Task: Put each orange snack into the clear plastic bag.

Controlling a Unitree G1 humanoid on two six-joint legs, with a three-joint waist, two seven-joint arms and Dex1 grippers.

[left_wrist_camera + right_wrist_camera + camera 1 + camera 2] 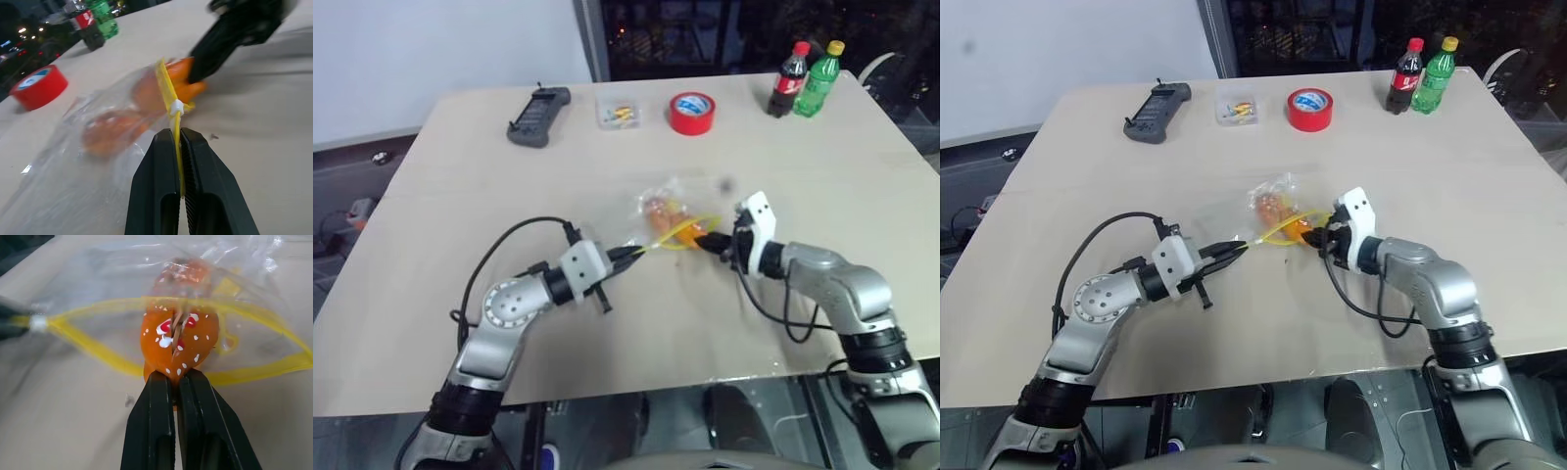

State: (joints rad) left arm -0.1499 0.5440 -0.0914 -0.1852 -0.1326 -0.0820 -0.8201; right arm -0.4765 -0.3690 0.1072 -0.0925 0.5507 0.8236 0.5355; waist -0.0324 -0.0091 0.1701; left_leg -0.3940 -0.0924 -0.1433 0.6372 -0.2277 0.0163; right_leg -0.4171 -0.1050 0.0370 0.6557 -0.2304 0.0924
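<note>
Clamping the bag's yellow seal (174, 122) and a snack (178, 345), both grippers work over a beige table (862, 176) beside dark windows.

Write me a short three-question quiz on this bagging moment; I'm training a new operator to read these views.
1. True or false: the left hand is pinching the yellow seal strip of the clear plastic bag.
2. What does the right hand hold? A) red tape roll B) an orange snack C) a bottle
3. How many orange snacks already lie inside the bag?

Key: 1 true. 2 B, held at the bag's open mouth. 3 Two, seen through the plastic.
</note>
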